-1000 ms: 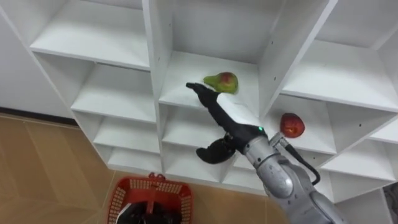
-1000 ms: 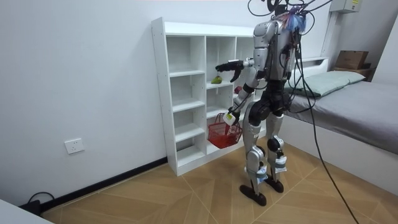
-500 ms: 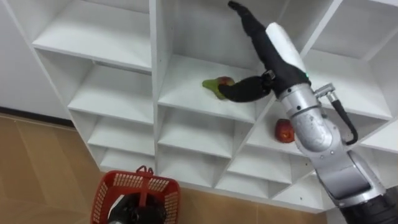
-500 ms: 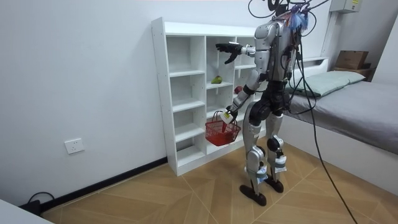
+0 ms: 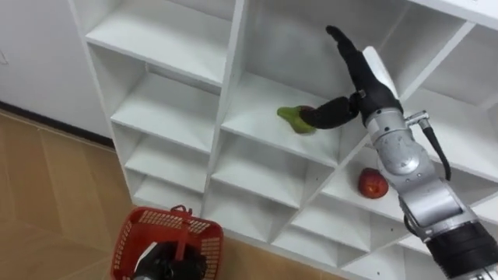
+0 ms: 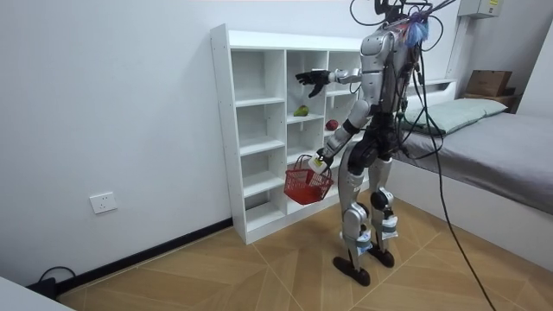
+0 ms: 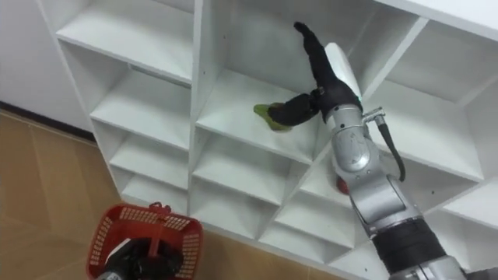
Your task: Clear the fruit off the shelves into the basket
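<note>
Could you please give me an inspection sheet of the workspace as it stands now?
Surface: white closet, open shelves.
Job's things: pear on a middle-column shelf; apple lower, in the column to its right; red basket hanging from the left hand.
Clutter: nothing seen.
Hands: right hand open, held above the pear; left hand shut on the basket's handle.
Cables: nothing seen by the closet.
Surroundings: wood floor, bed nearby.

Right hand (image 5: 359, 78), level with the pear (image 5: 291, 117) a second ago, has risen into the compartment (image 5: 272, 47) and sunk partway, leaving the pear below its straight fingers, beside the thumb; the basket (image 5: 156, 222) hanging from the left hand (image 5: 165, 264) has swung slightly.
</note>
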